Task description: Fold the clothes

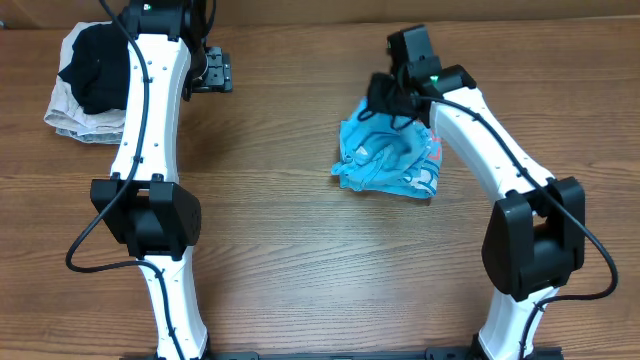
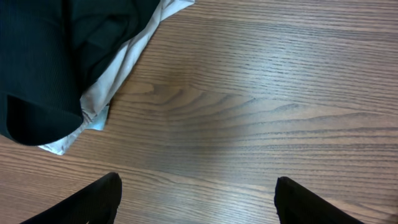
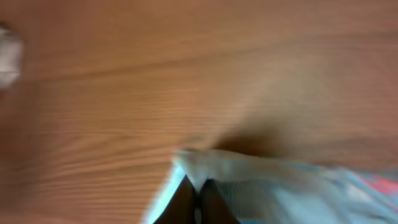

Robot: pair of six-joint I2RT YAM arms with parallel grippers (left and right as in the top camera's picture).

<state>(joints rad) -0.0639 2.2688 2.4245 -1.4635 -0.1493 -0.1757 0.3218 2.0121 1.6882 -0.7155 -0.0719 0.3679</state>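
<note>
Overhead: fixed above bench [image 1: 300,230], facing straight down, far; both arms in frame. Left wrist: close, low, angled down past left tool [image 2: 198,186]; shares black garment [image 2: 43,62] on beige cloth [image 2: 118,81] with overhead's top-left. Right wrist: very close, blurred, behind right tool [image 3: 199,202]; shares T-shirt [image 3: 280,180] with overhead.

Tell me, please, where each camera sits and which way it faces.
Overhead: above the table, facing down; left arm, right arm, T-shirt, black garment.
Left wrist: low, facing the table; its open fingers, black garment.
Right wrist: low, blurred; its shut fingers pinching the T-shirt.
Shared: overhead and left wrist both show the black garment.
</note>
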